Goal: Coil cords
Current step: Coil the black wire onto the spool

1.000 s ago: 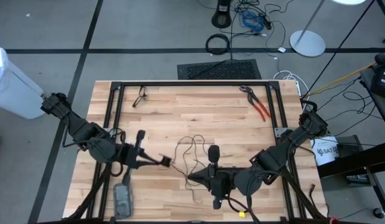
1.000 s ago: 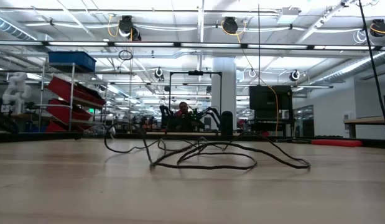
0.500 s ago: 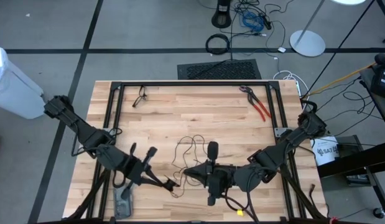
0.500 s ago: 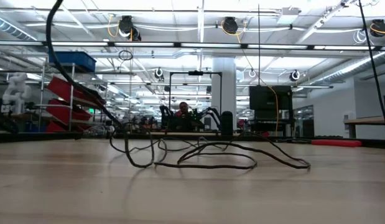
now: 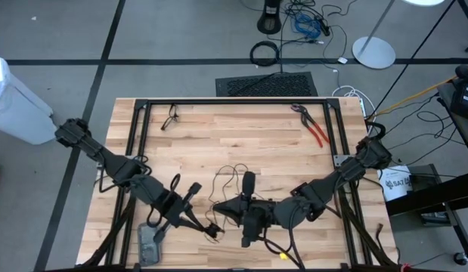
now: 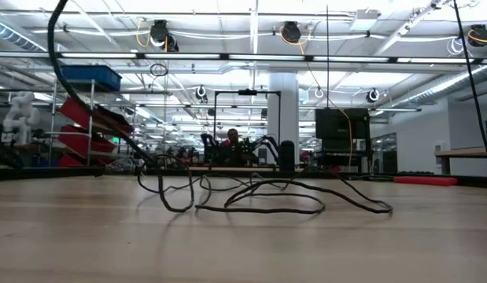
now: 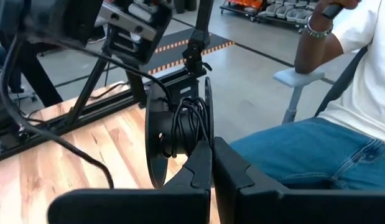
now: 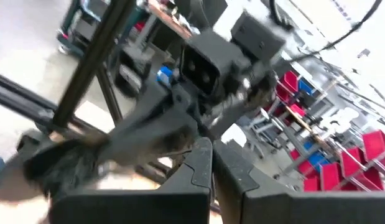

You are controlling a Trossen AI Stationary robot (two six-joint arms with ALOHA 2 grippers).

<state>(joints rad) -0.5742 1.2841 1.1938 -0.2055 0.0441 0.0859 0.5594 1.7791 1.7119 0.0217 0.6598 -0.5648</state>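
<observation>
Loosely, the thin black cord (image 5: 227, 183) sprawls in tangled loops mid-table

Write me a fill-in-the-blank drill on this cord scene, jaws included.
1. The thin black cord lies on the ___ table.
2. The jaws of the left gripper are ___.
3. The red-handled pliers lie near the table's ___ right corner.

Missing words: wooden; shut; far

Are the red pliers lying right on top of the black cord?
No, the red pliers lie near the table's far right corner, well apart from the black cord, which sits loose near the front middle.
</observation>
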